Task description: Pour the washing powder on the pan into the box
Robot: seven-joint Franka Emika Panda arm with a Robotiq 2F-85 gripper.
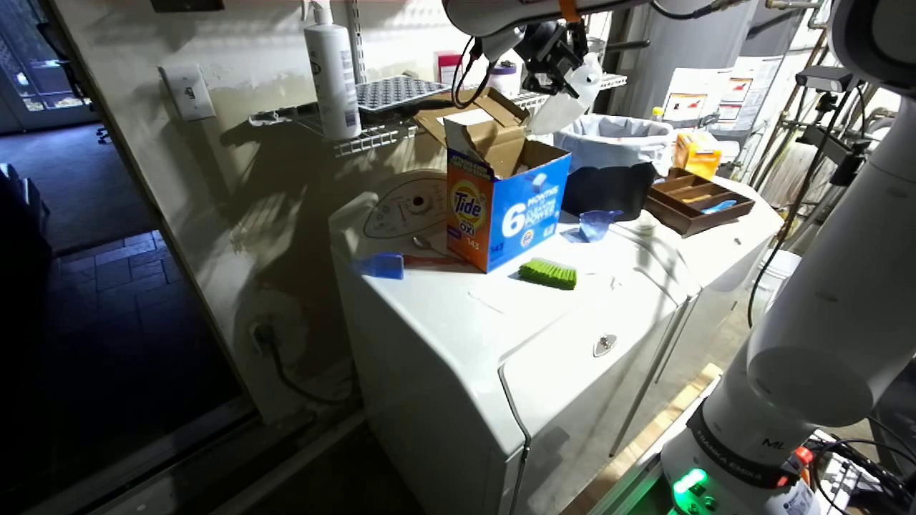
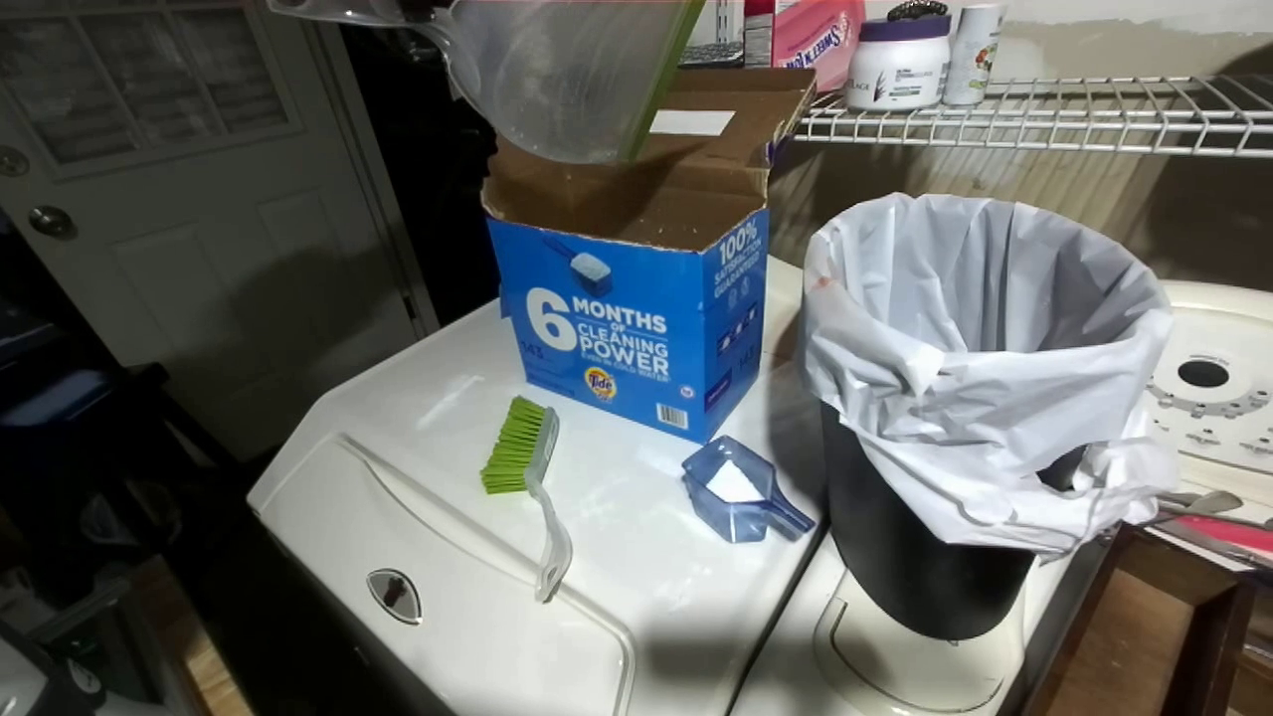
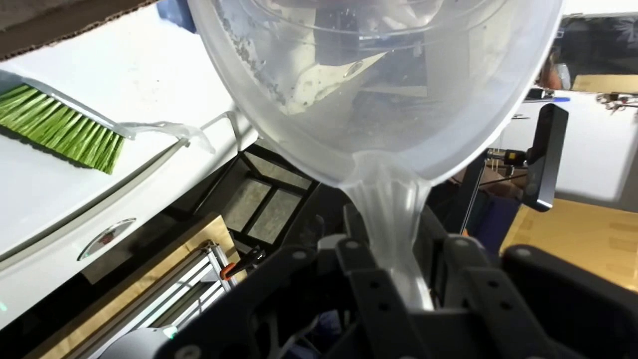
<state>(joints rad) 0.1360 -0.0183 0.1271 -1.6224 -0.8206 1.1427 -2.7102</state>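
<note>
The jaws are clamped on the handle [image 3: 391, 219] of the translucent pan [image 3: 384, 119], and in an exterior view the pan appears to hang, strongly tilted, above the opening of the orange and blue box [image 2: 607, 323], which stands upright on the white appliance [image 2: 622, 587]. The step in hand, I judge, is the pouring. To do it well, the green lip [image 2: 664, 80] needs to be inside the cardboard walls; I cannot tell exactly how far over them it reaches. Some grains [image 3: 245, 52], probably washing powder, cling to the pan's inner wall, so small, gentle shakes should help, without hitting the raised flap [image 2: 758, 97].
</note>
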